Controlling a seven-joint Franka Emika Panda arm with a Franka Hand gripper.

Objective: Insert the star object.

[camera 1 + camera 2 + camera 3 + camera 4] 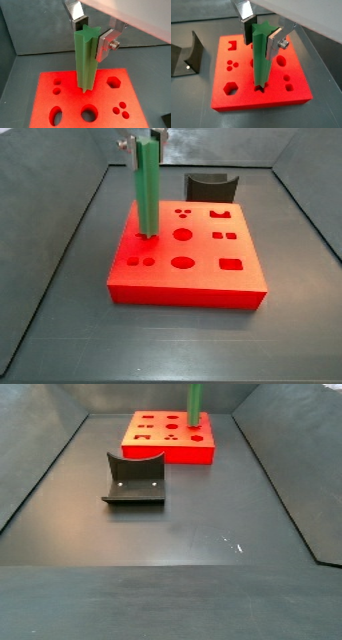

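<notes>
Green star object [260,55] in gripper [261,31] fingers meets red block [244,97].

1. A red block [187,258] with shaped holes lies flat on the dark floor [201,534], centre of a side view.
2. The fixture [135,481], a dark bracket, stands apart from the block, left of centre in a side view.

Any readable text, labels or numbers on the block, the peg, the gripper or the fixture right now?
None: no text or numbers show in any view.
Red block: only shaped holes.
Star object, held upright in the gripper: plain green.
Fixture: plain dark.
</notes>
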